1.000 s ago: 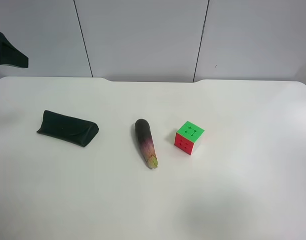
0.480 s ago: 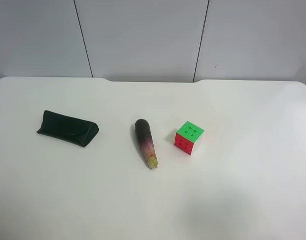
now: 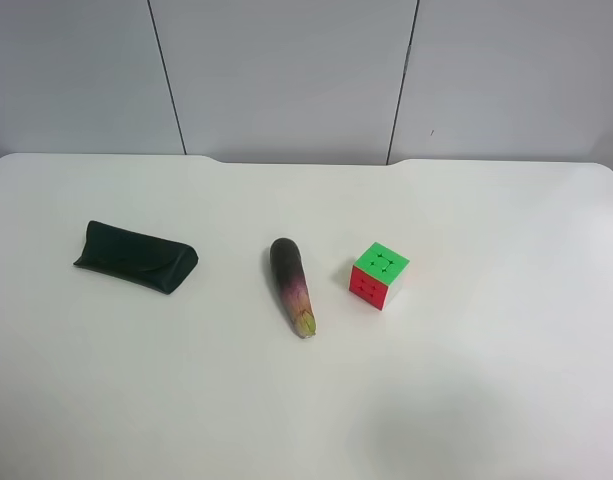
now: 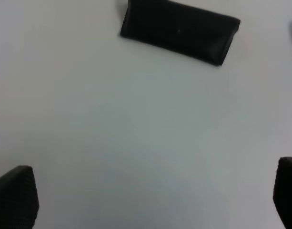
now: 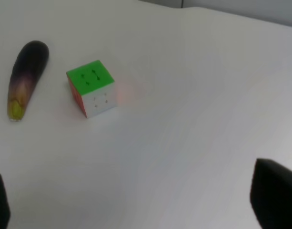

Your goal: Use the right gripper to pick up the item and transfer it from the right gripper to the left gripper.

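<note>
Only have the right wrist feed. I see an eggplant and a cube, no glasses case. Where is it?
Observer: The glasses case lies flat on the table, on the far side of the eggplant from the cube.
Operator: Is the left gripper on it?
Observer: No. The left gripper is open, with bare table between it and the case.
Operator: Any arm in the overhead?
Observer: None; neither arm shows in the exterior high view.
</note>
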